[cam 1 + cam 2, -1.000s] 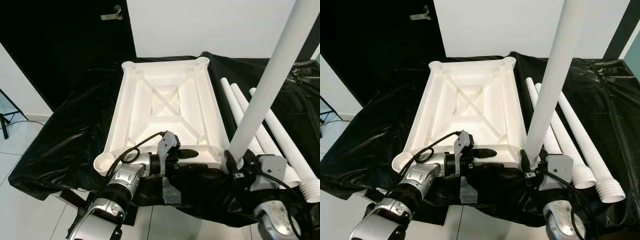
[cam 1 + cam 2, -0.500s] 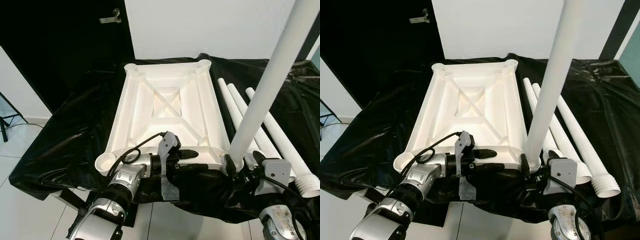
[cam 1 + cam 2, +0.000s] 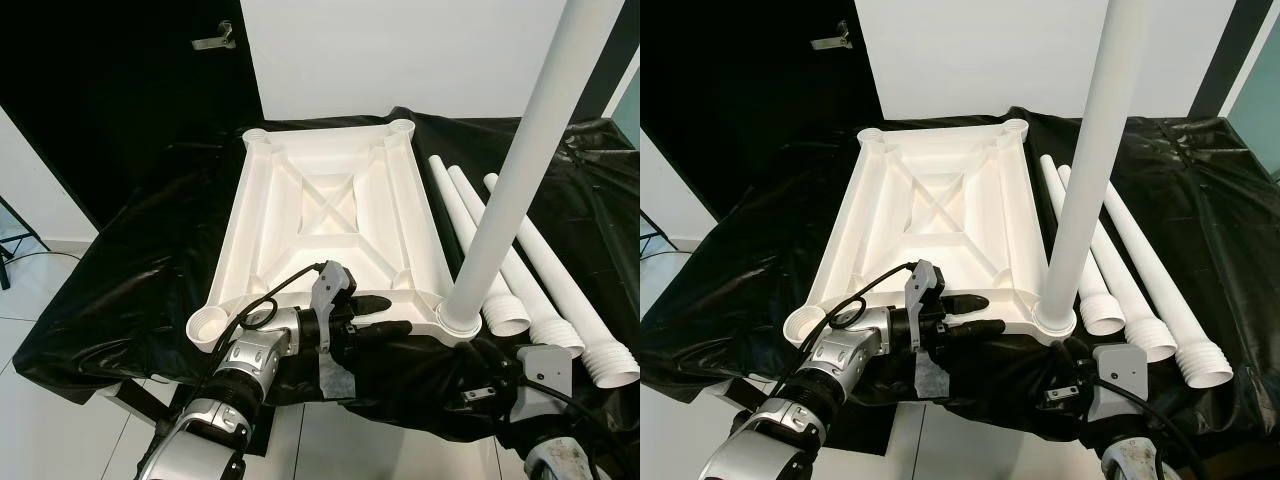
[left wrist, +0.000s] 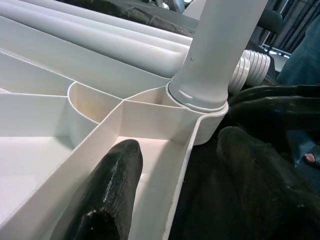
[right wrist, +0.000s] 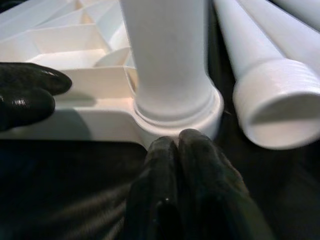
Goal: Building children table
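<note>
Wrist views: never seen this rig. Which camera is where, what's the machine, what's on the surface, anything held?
It is a humanoid robot with two silver arms, each ending in a two-finger claw. The two wide pictures come from its head, looking down. The two close-ups come from cameras on its wrists, looking along the fingers. On a black sheet lies a white table top, upside down. One table leg stands upright in its near right corner socket. Three loose legs lie beside it. The left claw sits at the near rim. The right claw is shut just below the socket and holds nothing.
</note>
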Robot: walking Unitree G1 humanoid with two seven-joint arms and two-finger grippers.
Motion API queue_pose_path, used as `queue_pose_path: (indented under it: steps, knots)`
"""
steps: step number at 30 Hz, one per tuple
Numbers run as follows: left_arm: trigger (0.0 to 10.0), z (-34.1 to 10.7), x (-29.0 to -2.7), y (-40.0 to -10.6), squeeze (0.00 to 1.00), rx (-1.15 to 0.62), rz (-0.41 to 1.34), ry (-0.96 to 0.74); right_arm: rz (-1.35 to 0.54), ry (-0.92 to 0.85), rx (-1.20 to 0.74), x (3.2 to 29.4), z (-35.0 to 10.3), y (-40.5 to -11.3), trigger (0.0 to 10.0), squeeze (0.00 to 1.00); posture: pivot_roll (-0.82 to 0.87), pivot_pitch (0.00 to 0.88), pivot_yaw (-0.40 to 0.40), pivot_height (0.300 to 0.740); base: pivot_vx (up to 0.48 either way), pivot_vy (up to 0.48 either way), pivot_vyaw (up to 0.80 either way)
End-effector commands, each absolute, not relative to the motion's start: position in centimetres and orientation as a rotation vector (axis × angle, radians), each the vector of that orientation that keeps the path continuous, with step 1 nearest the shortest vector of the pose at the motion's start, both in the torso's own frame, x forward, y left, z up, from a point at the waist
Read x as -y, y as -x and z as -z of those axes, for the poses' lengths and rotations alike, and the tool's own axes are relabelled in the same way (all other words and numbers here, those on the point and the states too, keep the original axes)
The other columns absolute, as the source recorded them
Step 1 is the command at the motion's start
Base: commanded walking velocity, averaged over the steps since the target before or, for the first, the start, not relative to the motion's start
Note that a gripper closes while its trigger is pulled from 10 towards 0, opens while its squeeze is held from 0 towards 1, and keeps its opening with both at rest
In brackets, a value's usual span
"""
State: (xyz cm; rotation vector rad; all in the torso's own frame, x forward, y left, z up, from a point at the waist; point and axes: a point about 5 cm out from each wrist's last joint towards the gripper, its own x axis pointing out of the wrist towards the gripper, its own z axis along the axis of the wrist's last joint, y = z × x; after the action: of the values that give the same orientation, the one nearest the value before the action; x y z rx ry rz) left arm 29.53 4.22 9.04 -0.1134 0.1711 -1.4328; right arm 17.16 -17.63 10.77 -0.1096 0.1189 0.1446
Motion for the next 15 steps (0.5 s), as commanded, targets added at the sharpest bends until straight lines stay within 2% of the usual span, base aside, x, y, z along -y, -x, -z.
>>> queue_pose_path:
  steps: [1,6,7,11,15]
  knots:
    - [10.0,-8.7,-4.4,-30.0,0.00,-0.186,1.350,0.106,-0.208,0.092,-0.134,17.0,-10.5,-17.6,0.9,0.00,-0.21,0.003,0.068,0.740,0.000,0.000,0.00]
    - [10.0,-9.1,-4.5,-30.6,0.00,-0.166,1.298,0.111,-0.304,0.097,-0.132,16.3,-10.6,-18.6,1.7,0.00,-0.20,0.000,0.070,0.740,0.000,0.000,0.00]
    - [10.0,-9.2,-4.5,-30.9,0.00,-0.162,1.276,0.115,-0.340,0.107,-0.134,16.2,-10.6,-19.3,2.5,0.00,-0.19,0.000,0.068,0.740,0.000,0.000,0.00]
    - [10.0,-9.4,-4.5,-31.1,0.00,-0.164,1.259,0.120,-0.363,0.159,-0.130,16.9,-10.8,-22.0,2.6,0.00,-0.16,0.000,0.064,0.740,0.000,0.000,0.00]
    - [10.0,-9.3,-4.6,-31.1,0.00,-0.167,1.258,0.120,-0.340,0.186,-0.123,17.3,-11.0,-23.5,2.6,0.00,-0.16,0.000,0.063,0.740,0.000,0.000,0.00]
